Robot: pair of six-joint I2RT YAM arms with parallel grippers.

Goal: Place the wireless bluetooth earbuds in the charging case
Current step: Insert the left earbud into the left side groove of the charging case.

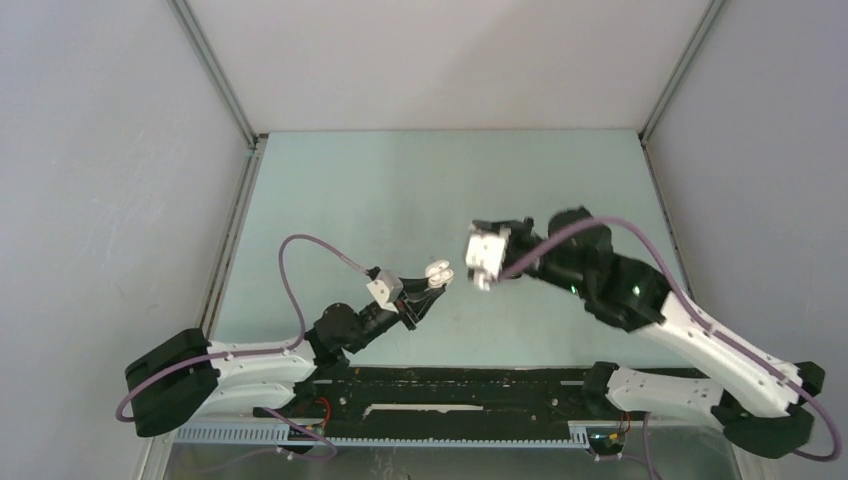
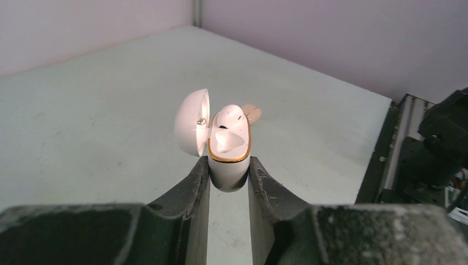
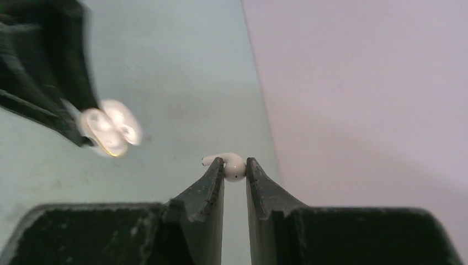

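Two grippers are full, so this is the putting-in step. My left gripper [image 2: 229, 167] squeezes the charging case [image 2: 227, 148], its lid [image 2: 192, 122] flipped open at nine o'clock. My right gripper [image 3: 234, 165] pinches one white earbud [image 3: 232, 164]. From my right wrist, the case sits at ten o'clock of the bud, near but apart. Maybe one bud is in already; the glare hides it. Next I must line the stem over the free hole and push gently.

2 white-n-blk arms [image 1: 255, 365] w/ purple cables [image 1: 283, 272] (claw fingers [image 2: 182, 204] dark, grainy, scuffed)
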